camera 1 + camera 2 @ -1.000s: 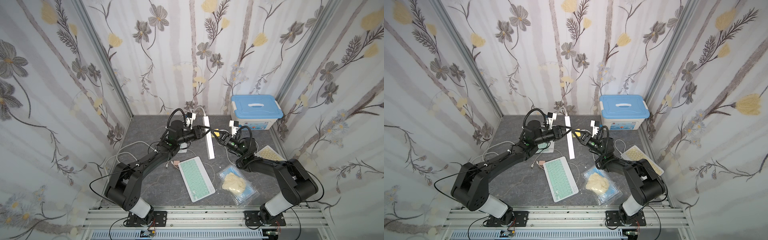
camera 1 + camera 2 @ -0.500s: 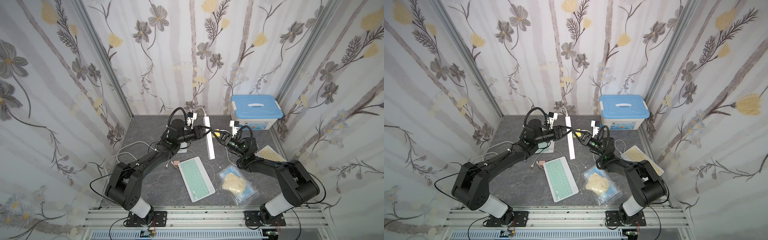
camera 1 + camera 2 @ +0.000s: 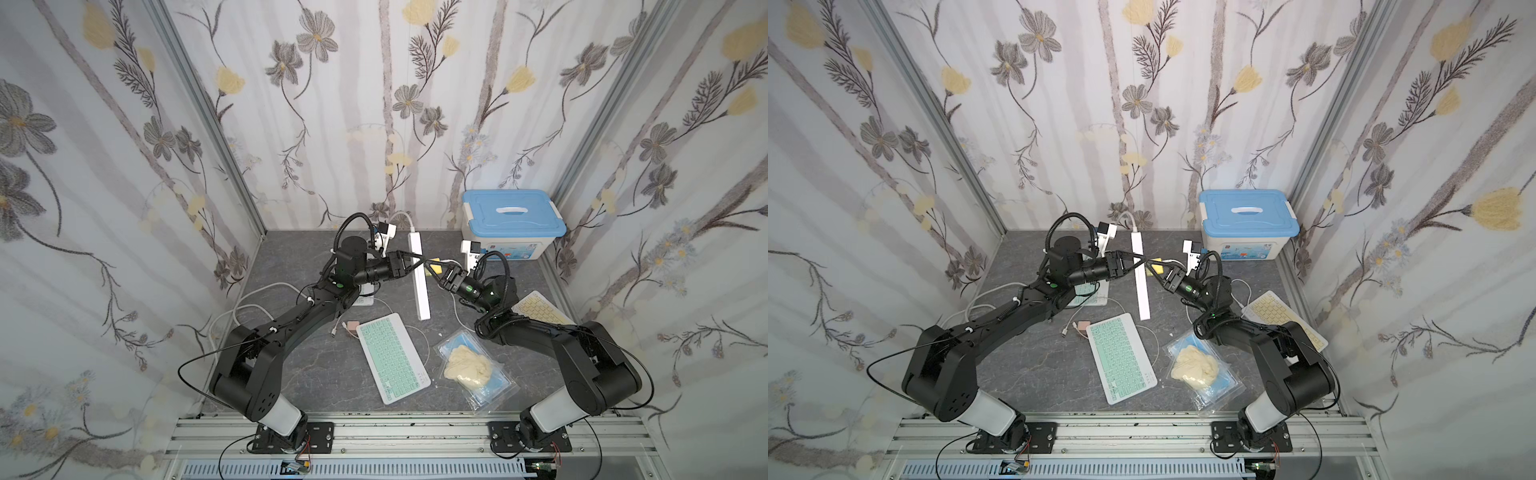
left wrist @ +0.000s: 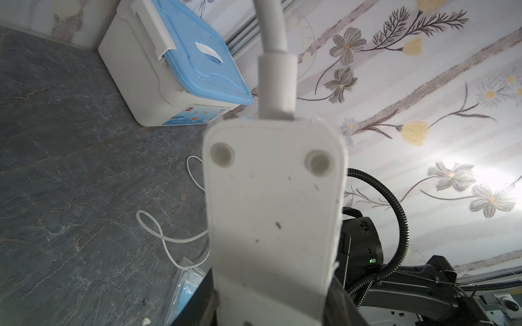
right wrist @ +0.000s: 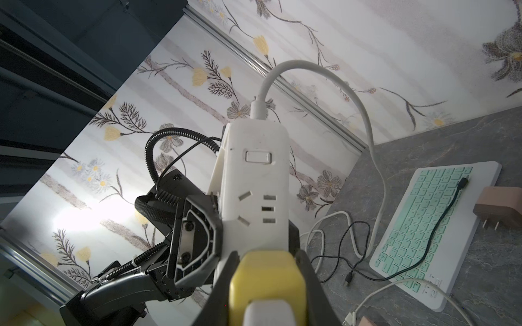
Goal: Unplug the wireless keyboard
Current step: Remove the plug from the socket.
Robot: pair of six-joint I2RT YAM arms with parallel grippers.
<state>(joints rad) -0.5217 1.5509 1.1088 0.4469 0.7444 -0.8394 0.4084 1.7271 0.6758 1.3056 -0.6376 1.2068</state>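
Bracing for the pull: in both top views, holds the white power strip [image 3: 420,291] raised off the grey tabletop [image 3: 316,374] at least at its gripped end, with the left gripper [image 3: 419,262] clamped across its width and the right gripper [image 3: 436,272] closed narrowly on the yellow charger plug [image 3: 434,263] seated in it. Leaves the yellow keyboard [image 3: 540,309] flat at the right edge, probably the one fed by this plug, though cannot trace the white cable [image 3: 457,313] all the way; leaves a mint keyboard [image 3: 392,357] mid-tabletop with a pink adapter [image 3: 352,328] lying loose just beside it.

From the left wrist, shows the strip's underside up close, with dark fingers [image 4: 337,302] pressing its two long edges.

From the right wrist, shows fingers [image 5: 309,282] flanking the yellow plug, seated flush against the strip's socket face.

Judges the step as the extraction itself; calls next for a straight pull off the sockets by the right arm, with the left holding the strip firm against it.
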